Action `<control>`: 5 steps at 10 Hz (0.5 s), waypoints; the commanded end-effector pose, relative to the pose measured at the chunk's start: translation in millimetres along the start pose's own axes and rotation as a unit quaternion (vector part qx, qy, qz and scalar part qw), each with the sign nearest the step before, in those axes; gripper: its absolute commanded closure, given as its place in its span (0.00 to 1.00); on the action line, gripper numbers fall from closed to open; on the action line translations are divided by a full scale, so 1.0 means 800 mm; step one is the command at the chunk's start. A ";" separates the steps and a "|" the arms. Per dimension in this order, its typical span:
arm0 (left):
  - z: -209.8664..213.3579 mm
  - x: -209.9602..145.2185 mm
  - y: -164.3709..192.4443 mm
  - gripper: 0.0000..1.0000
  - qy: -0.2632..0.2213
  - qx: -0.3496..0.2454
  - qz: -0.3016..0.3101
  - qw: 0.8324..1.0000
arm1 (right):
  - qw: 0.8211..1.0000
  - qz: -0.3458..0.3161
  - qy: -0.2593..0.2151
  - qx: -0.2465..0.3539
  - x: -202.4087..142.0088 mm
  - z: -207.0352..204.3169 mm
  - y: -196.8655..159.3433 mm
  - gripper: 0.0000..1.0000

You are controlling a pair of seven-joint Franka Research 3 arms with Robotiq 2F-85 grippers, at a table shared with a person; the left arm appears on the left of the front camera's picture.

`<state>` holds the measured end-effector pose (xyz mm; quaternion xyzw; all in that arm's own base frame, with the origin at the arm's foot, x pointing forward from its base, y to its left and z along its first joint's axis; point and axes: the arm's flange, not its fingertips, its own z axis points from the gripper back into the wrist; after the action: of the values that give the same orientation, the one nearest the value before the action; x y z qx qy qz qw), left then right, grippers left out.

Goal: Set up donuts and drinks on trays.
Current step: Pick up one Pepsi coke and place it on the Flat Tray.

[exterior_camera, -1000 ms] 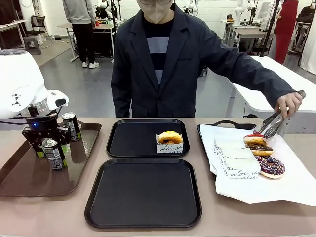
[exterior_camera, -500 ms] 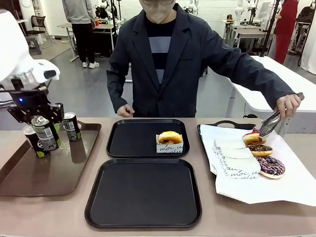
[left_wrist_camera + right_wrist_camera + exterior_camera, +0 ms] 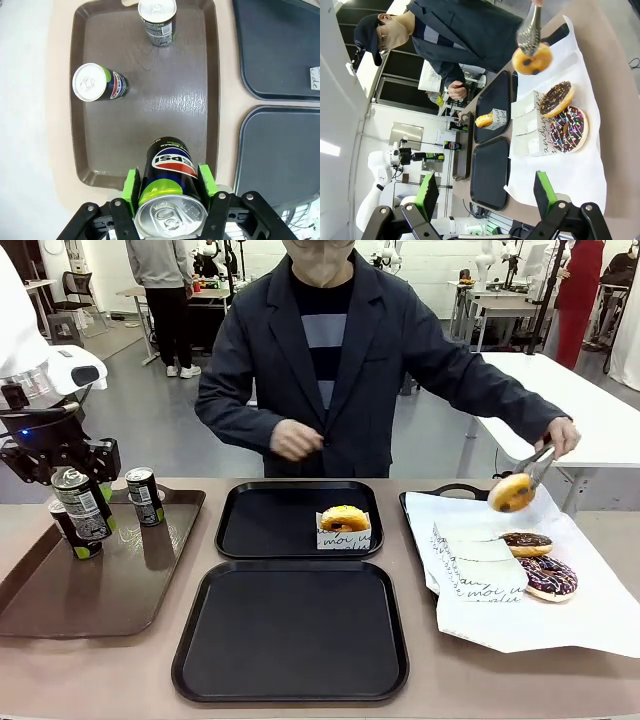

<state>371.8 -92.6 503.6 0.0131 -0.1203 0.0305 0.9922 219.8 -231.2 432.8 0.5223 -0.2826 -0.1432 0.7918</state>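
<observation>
My left gripper (image 3: 78, 488) is shut on a black Pepsi can (image 3: 82, 515) and holds it in the air above the left part of the brown tray (image 3: 100, 590). In the left wrist view the green pads (image 3: 131, 184) clamp this can (image 3: 172, 165). Two more drinks (image 3: 143, 495) (image 3: 95, 83) stand on that tray. The far black tray (image 3: 260, 520) carries one donut (image 3: 344, 519) in a white sleeve. The near black tray (image 3: 290, 630) is bare. The person's tongs hold a red-iced donut (image 3: 512, 493) in the air. My right gripper (image 3: 486, 192) is open with nothing between its fingers.
A paper-lined tray (image 3: 470, 492) at the right holds a chocolate donut (image 3: 527, 543), a sprinkled donut (image 3: 548, 577) and white paper sleeves (image 3: 480, 560). The person stands at the far edge, one hand held in front of the chest.
My left gripper has lifted the Pepsi can off the brown tray and moved up and left. The person's tongs have picked a donut up from the paper.
</observation>
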 end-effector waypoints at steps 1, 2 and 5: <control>0.003 0.003 -0.004 0.98 -0.004 0.002 -0.004 1.000 | 1.000 0.007 -0.009 0.014 0.006 0.000 0.001 0.00; 0.000 0.000 0.000 0.42 0.000 0.000 0.000 1.000 | 1.000 0.007 -0.009 0.014 0.006 0.000 0.001 0.00; 0.000 0.025 -0.071 0.42 0.002 -0.036 -0.029 0.999 | 1.000 0.007 -0.009 0.014 0.006 0.000 0.001 0.00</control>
<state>379.6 -123.7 503.5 -0.0049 -0.1154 0.0062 0.9933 219.8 -231.3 432.9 0.5221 -0.2827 -0.1432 0.7918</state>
